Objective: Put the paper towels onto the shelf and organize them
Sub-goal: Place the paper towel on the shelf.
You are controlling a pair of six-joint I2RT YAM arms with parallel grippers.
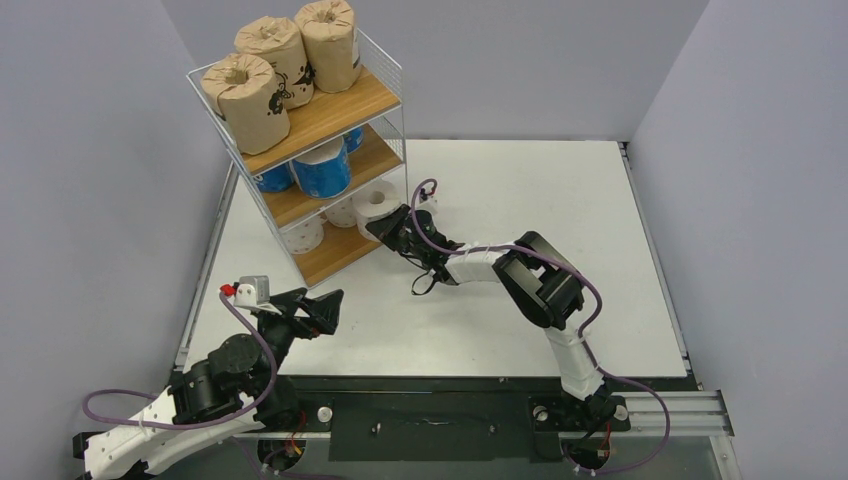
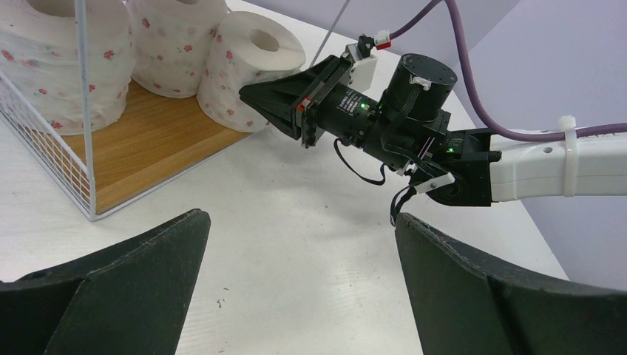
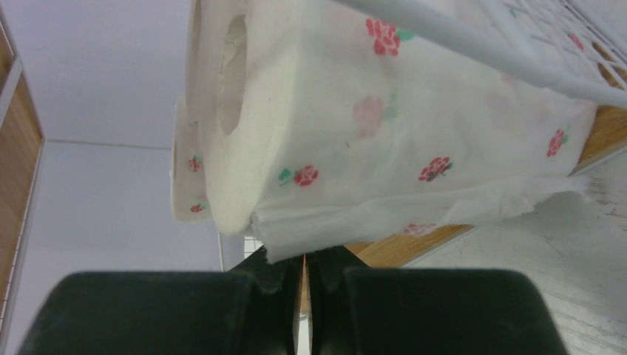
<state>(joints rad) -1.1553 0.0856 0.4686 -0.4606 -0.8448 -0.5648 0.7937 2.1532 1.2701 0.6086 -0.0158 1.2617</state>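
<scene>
White wire mesh and light wooden boards make up the shelf [image 1: 340,106], which stands on the pale table [image 1: 520,190]. On its top board three brown-wrapped rolls [image 1: 275,55] stand in a row, core holes up; on its middle board sit the blue-wrapped rolls [image 1: 322,168], one at the front edge and the others behind it. On its bottom board are the white rolls [image 2: 170,44] printed with small red flowers, two well inside the mesh and a third roll [image 2: 248,63] at the board's open end, upright with its core hole up and touching its neighbour. The right gripper [image 1: 374,226] reaches to that open end from the table side, its fingers pressed together into one dark wedge whose tip is against the third roll's side. Seen from the right wrist, a torn loose flap [image 3: 458,203] of that roll's paper hangs just over the closed fingertips [image 3: 285,275]; whether any paper is caught between them cannot be told. A purple cable [image 2: 464,55] loops along the right arm beside the shelf's open end. The left gripper [image 1: 330,312] hovers above the table off the shelf's near corner, well apart from it and from every roll, its fingers [image 2: 126,288] spread wide with nothing between them, pointing towards the bottom board and the right gripper
</scene>
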